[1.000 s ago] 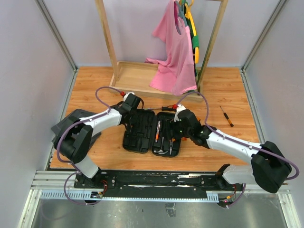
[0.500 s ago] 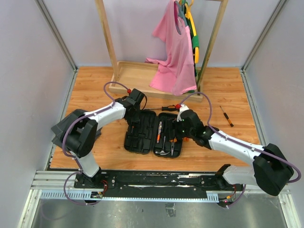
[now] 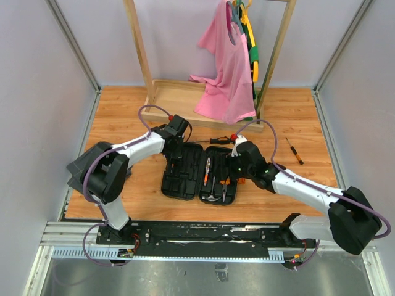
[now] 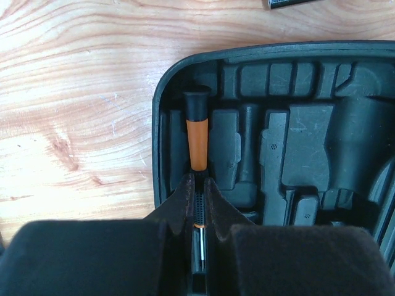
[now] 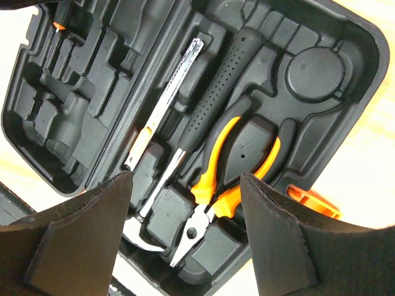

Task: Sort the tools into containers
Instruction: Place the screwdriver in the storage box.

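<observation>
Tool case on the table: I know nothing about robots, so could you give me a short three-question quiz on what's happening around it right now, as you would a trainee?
1. True or false: the right gripper is clamped on the pliers.
2. What does the left gripper hold? A) a wrench B) a screwdriver C) a tape measure
3. Fill in the missing word: seen from above, the pliers lie in the ___ half of the open tool case.

Key: 1 false, its jaws stand open above them; 2 B; 3 right.
</observation>
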You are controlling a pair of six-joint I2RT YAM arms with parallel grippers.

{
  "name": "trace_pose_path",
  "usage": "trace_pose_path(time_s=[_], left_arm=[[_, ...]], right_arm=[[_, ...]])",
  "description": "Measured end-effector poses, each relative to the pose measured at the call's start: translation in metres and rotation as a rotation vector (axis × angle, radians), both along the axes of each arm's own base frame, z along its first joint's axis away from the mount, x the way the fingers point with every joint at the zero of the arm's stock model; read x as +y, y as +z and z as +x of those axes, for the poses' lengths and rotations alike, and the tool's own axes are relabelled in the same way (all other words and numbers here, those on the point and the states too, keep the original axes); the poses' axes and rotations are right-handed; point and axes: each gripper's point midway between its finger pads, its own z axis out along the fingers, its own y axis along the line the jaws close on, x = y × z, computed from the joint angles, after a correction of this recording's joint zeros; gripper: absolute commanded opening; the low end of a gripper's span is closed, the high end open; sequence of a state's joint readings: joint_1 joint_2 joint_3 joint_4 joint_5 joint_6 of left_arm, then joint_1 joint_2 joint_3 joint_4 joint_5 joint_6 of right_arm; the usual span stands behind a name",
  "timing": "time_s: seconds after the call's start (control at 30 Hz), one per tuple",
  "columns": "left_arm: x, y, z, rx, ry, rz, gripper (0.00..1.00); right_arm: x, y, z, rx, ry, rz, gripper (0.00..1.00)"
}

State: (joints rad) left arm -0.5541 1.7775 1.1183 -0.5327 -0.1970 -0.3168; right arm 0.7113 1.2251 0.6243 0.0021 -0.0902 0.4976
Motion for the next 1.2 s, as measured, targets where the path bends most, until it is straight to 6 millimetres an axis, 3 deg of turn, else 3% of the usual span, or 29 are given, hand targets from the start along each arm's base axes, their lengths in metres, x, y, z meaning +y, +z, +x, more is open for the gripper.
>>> trace_pose_path(time_s=[0.57, 0.9, 1.03, 1.2], left_arm=[[-0.001, -0.005, 0.000, 0.014, -0.029, 0.025, 0.00], [-0.005, 0.016, 0.005, -0.011, -0.012, -0.006, 0.36], [-0.018, 0.022, -0.011, 0.057, -0.041, -0.058, 0.37], [-0.035, 0.045, -0.008, 0.047, -0.058, -0.141, 0.38]], right_arm=[[-0.002, 0.000, 0.002, 0.009, -0.004, 0.011, 0.72], [-0.005, 0.009, 0.003, -0.009, -0.010, 0.024, 0.72], [-0.006, 0.014, 0.001, -0.017, -0.010, 0.030, 0.72], [-0.008, 0.018, 0.001, -0.028, -0.017, 0.033, 0.72]])
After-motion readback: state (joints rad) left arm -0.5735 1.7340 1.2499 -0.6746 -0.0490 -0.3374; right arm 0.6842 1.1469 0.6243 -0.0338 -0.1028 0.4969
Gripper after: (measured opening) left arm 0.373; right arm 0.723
